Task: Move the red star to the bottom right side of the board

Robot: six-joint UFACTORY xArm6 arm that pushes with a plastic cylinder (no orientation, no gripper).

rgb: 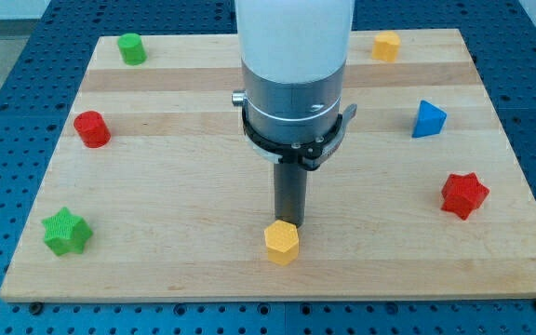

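Note:
The red star (463, 194) lies at the view's right side of the wooden board (184, 195), a little below the middle. My tip (289, 221) rests at the board's lower middle, touching the top edge of a yellow hexagon block (282, 242). The tip is far to the left of the red star. The arm's white and grey body (293, 65) rises over the board's centre.
A blue triangular block (427, 119) sits above the red star. A yellow block (386, 45) is at the top right. A green cylinder (132, 47) is top left, a red cylinder (91, 128) at the left, a green star (67, 232) bottom left.

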